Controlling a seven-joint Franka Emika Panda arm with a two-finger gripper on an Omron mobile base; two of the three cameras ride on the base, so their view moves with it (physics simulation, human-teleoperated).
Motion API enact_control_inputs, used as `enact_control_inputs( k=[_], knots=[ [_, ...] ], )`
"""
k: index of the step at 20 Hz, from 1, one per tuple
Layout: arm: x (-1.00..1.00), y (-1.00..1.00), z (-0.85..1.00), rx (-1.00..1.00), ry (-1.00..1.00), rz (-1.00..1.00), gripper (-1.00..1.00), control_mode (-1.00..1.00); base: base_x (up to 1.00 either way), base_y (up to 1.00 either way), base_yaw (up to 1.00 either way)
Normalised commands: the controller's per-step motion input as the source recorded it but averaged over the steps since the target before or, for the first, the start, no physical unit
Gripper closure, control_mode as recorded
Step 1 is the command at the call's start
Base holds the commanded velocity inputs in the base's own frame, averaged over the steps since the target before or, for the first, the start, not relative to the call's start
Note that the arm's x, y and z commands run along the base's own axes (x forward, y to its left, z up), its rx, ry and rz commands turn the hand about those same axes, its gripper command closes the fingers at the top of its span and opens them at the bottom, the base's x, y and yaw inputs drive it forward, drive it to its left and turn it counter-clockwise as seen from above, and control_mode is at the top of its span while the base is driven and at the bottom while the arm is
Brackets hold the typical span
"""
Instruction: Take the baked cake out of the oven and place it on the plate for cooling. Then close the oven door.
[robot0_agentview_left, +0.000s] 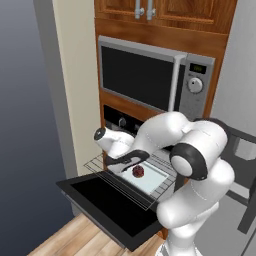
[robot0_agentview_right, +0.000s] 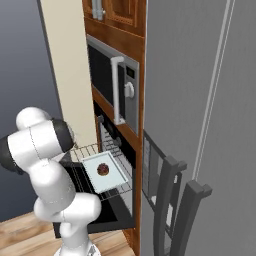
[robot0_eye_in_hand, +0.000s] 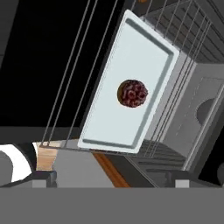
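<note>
Pincer (robot0_eye_in_hand: 111, 177) spread wide, nothing in it, hovering over the pulled-out wire rack (robot0_agentview_left: 107, 177). Baked cake (robot0_eye_in_hand: 132, 93) sits ahead of the fingertips (robot0_eye_in_hand: 43, 176), centred between them, mid-tray on the pale tray (robot0_eye_in_hand: 109, 113), not touching either tip. Oven door (robot0_agentview_left: 107, 202) hangs fully down below the pincer. Oven (robot0_eye_in_hand: 197, 109) cavity lies beyond the tray.

The pincer (robot0_eye_in_hand: 111, 177) hangs above the wire rack (robot0_eye_in_hand: 70, 87), which is drawn out of the oven (robot0_agentview_left: 120, 120) over the lowered oven door (robot0_agentview_left: 107, 202). Directly ahead of the pincer, the tray (robot0_eye_in_hand: 109, 118) lies on the rack, and the baked cake (robot0_eye_in_hand: 132, 92) sits on the tray near its middle. Beyond the tray opens the oven cavity. The microwave (robot0_agentview_left: 150, 75) stands above the oven, well above the pincer.
</note>
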Motion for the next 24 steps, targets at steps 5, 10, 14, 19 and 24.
enact_control_inputs(
  k=[5,10,14,19,24],
  knots=[
    [0.0,-0.34,0.02,-0.22,0.22,0.21,-1.0,-1.0,0.0,0.0,0.0],
    [0.03,-0.1,-0.15,-0.03,0.16,0.27,-1.0,-1.0,0.0,0.0,0.0],
    [0.12,0.0,-0.26,0.0,0.17,0.18,-1.0,-1.0,0.0,0.0,0.0],
    [0.17,-0.01,-0.36,0.0,0.08,0.11,-1.0,-1.0,0.0,0.0,0.0],
    [0.14,-0.01,-0.31,0.0,0.07,0.05,-1.0,-1.0,0.0,0.0,0.0]
  ],
)
